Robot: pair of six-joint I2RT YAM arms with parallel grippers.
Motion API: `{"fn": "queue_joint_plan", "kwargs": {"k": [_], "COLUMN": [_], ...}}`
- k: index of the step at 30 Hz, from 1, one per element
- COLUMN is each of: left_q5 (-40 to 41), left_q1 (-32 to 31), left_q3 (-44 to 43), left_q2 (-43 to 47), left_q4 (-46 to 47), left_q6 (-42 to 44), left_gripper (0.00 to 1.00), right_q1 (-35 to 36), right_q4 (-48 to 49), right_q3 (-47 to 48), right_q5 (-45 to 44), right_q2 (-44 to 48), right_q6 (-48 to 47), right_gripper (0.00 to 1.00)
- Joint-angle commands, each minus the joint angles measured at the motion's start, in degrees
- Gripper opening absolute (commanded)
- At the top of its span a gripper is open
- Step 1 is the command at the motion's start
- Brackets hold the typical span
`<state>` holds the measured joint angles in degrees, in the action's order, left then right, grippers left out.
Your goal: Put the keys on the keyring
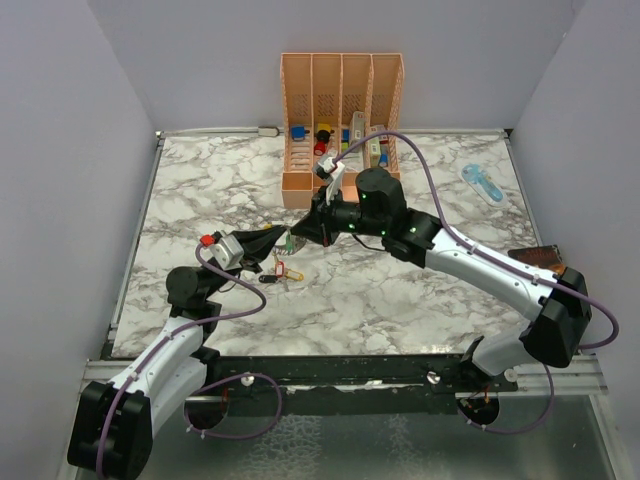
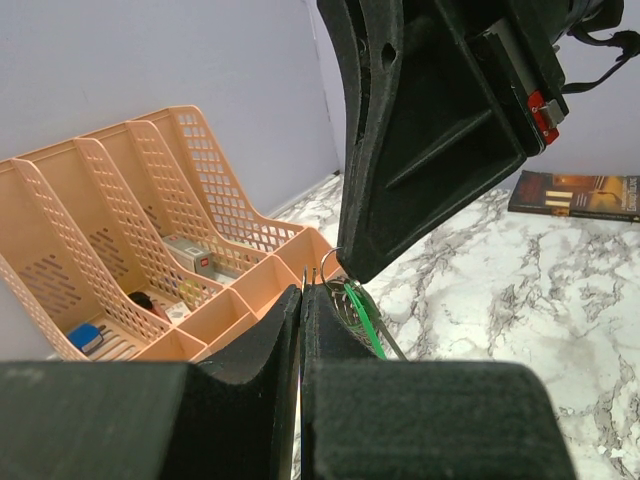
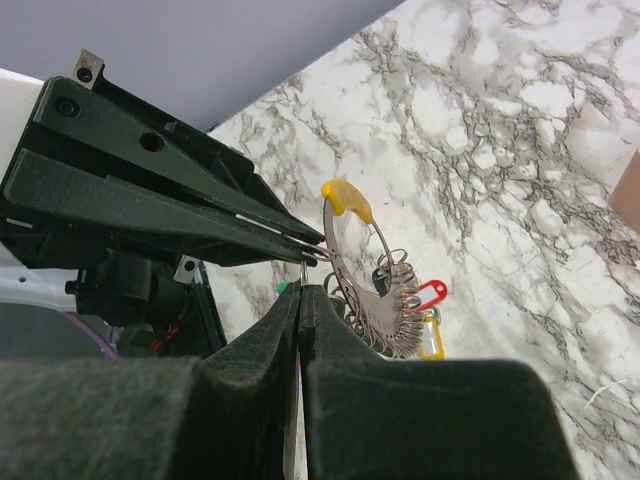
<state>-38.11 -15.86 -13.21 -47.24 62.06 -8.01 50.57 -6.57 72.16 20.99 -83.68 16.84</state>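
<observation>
we are seeing both tools meeting above the surface (image 1: 400, 300) — the left tool (image 1: 280, 240) is pinching shut on the keyring (image 3: 345, 197), its wire running toward the right tool (image 1: 303, 232), which is also clamping the wire, with the green-tagged key (image 2: 362, 312) hanging between them; the other keys (image 3: 431, 294) are sitting just beneath.

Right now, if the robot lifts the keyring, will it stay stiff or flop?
Probably stay stiff: the keyring hangs below the left gripper and right gripper, and its small rings are bunched on a stiff hoop. The red tag dangles beside the small rings, so it would likely swing. The keyring seems light, since pinched fingertips alone appear to hold it.
</observation>
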Motion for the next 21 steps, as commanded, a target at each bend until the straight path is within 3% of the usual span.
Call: {"fn": "queue_joint_plan", "kwargs": {"k": [1, 21], "left_q5": [-1.2, -2.1], "left_q1": [-0.1, -0.1], "left_q3": [-0.9, -0.7], "left_q2": [0.9, 1.0], "left_q4": [2.0, 3.3], "left_q6": [0.6, 0.0], "left_gripper": [0.00, 0.00], "right_q1": [0.4, 0.4], "right_q4": [0.1, 0.1], "right_q3": [2.3, 4.4], "right_q5": [-1.5, -2.8], "right_q2": [-0.1, -2.6], "right_q6": [-0.4, 1.0], "right_gripper": [0.01, 0.01]}}
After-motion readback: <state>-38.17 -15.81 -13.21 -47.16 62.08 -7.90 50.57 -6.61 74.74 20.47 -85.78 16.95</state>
